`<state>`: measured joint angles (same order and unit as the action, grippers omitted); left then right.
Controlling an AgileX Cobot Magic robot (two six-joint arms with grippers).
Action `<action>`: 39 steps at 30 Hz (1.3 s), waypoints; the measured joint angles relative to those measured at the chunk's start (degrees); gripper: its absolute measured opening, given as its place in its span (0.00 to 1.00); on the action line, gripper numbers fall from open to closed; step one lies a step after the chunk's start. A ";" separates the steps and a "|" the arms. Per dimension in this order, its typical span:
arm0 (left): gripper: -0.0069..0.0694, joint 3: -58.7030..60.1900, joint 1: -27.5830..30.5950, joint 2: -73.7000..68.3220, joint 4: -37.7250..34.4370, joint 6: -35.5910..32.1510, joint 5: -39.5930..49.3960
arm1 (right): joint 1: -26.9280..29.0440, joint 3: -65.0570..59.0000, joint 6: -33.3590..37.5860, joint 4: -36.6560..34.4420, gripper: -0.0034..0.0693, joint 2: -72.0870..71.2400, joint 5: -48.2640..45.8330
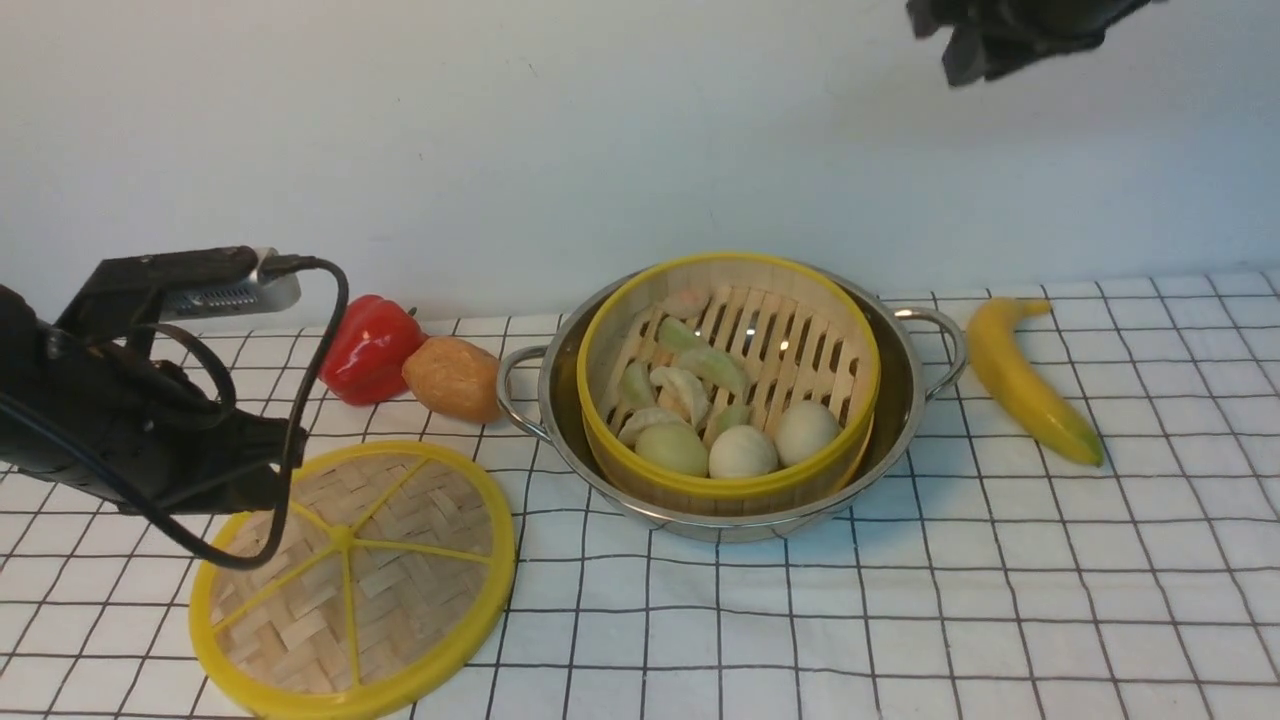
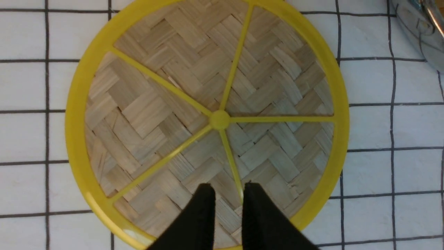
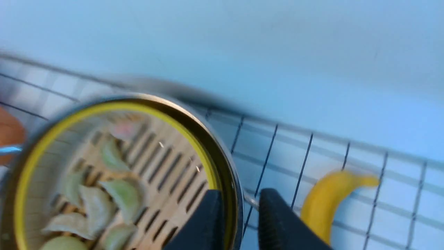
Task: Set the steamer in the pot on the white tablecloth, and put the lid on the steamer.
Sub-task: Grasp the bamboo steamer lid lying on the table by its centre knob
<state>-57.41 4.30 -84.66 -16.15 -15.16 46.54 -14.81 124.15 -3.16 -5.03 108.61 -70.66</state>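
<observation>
1. Closest to us is the lid (image 1: 352,580), lying flat on the white tablecloth (image 1: 900,600) at the left front of the counter, near the pot (image 1: 897,400) but clear of it.
2. The left pincer (image 2: 229,190) hangs over the lid just inside the rim, straddling one yellow spoke. Its jaws are drawn close with only a slim gap and grip nothing. The tips don't touch the weave.
3. The right pincer (image 3: 241,196) is high up at the far right, above the pot's edge. It is clenched the same way and is empty.
4. The steamer (image 1: 728,487) already sits inside the pot with its yellow rim showing all round, so by my reading the first half is done and the lid pickup is the step in hand.
5. To do it well, I'd say spread the jaws first and pinch that spoke or the thick rim, not the thin weave. Then lift it level, carry it across above the pot handle, centre it rim over rim and lower it straight down.
6. The count:
   - one lid, one steamer and one pot with two loop handles
   - three round buns in the steamer
   - roughly half a dozen dumplings, too overlapped for a firm count
   - one banana (image 1: 1030,385), one red pepper (image 1: 368,345) and one brown potato-like lump (image 1: 455,378)
</observation>
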 joint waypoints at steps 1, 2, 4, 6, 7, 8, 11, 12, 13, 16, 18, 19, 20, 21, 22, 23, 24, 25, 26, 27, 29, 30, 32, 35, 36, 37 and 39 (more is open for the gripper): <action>0.26 0.00 -0.12 -0.82 -0.30 -0.22 -0.60 | 0.00 -0.07 1.11 -0.55 0.16 -1.95 0.07; 0.26 0.00 -0.12 -0.82 -0.27 -0.31 -0.68 | 0.00 -0.15 1.55 -0.71 0.15 -3.43 0.14; 0.28 0.00 -0.47 -3.03 -0.58 -0.99 -1.95 | 0.00 -0.85 3.16 -1.79 0.06 -8.03 0.33; 0.29 0.00 -0.72 -5.59 -0.87 -1.27 -3.12 | 0.00 -2.77 4.85 -3.01 0.03 -13.91 0.39; 0.30 0.00 -0.82 -6.59 -1.17 -1.39 -3.51 | 0.00 -3.82 5.15 -3.24 0.03 -17.13 0.39; 0.31 0.00 -0.82 -7.53 -1.34 -1.44 -3.64 | 0.00 -5.03 5.29 -3.40 0.03 -19.95 0.39; 0.31 0.00 -0.82 -9.39 -1.42 -1.57 -4.59 | 0.00 -7.92 5.56 -3.68 0.03 -25.36 0.39; 0.31 0.00 -0.82 -10.27 -1.41 -1.93 -5.00 | 0.00 -10.23 5.77 -3.83 0.03 -28.88 0.39; 0.31 0.00 -0.82 -11.01 -1.41 -2.05 -5.23 | 0.00 -12.44 6.07 -3.94 0.03 -31.66 0.35; 0.31 0.00 -0.82 -12.11 -1.41 -2.33 -6.31 | 0.00 -16.88 6.45 -4.08 0.03 -36.12 0.35; 0.31 0.00 -0.82 -12.69 -1.67 -2.33 -8.02 | 0.00 -22.97 6.56 -4.26 0.03 -40.90 0.30; 0.31 0.00 -0.82 -12.75 -1.93 -2.38 -8.43 | 0.00 -24.69 6.58 -4.26 0.03 -41.78 0.30; 0.31 0.00 -0.82 -12.87 -2.24 -2.47 -9.01 | 0.00 -26.38 6.58 -4.33 0.03 -43.16 0.24; 0.31 0.00 -0.82 -12.98 -2.55 -2.71 -9.53 | 0.00 -28.42 6.58 -4.33 0.03 -44.38 0.18; 0.31 0.00 -0.82 -13.10 -3.08 -3.24 -9.81 | 0.00 -31.11 6.58 -4.33 0.03 -45.83 0.12; 0.31 0.00 -0.82 -13.25 -3.62 -3.78 -9.91 | 0.00 -32.86 6.58 -4.33 0.03 -46.68 0.04; 0.32 0.00 -0.82 -13.46 -4.13 -4.18 -9.96 | 0.00 -34.14 6.58 -4.33 0.03 -47.25 -0.01; 0.32 0.00 -0.82 -13.57 -4.54 -4.57 -10.04 | 0.00 -35.33 6.58 -4.33 0.03 -47.69 -0.01; 0.32 0.00 -0.82 -13.81 -5.12 -5.02 -10.13 | 0.00 -36.39 6.58 -4.33 0.03 -48.04 -0.08; 0.32 0.00 -0.82 -13.81 -5.27 -5.10 -10.20 | 0.00 -36.87 6.58 -4.33 0.03 -48.21 -0.08; 0.33 0.00 -0.82 -14.68 -7.01 -6.94 -10.47 | 0.00 -38.85 6.58 -4.48 0.04 -48.53 -0.22; 0.33 0.00 -0.82 -14.86 -7.16 -7.00 -10.54 | 0.00 -39.04 6.58 -4.53 0.04 -48.53 -0.22; 0.33 0.00 -0.82 -15.24 -7.22 -7.33 -10.59 | 0.00 -39.12 6.58 -4.90 0.04 -48.53 -0.22; 0.33 0.00 -0.82 -15.88 -7.33 -7.50 -11.00 | 0.00 -39.23 6.58 -5.65 0.04 -48.55 -0.16; 0.33 0.00 -0.82 -16.02 -7.33 -7.50 -11.15 | 0.00 -39.30 6.58 -5.89 0.04 -48.55 -0.16; 0.33 0.00 -0.82 -16.17 -7.33 -7.50 -11.27 | 0.00 -39.30 6.58 -6.23 0.04 -48.55 -0.16; 0.33 0.00 -0.82 -16.56 -7.44 -7.52 -11.90 | 0.00 -39.30 6.58 -6.78 0.04 -48.55 -0.16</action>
<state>-57.41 3.48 -101.22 -23.59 -22.68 34.64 -14.81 84.85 3.42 -11.82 60.06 -70.82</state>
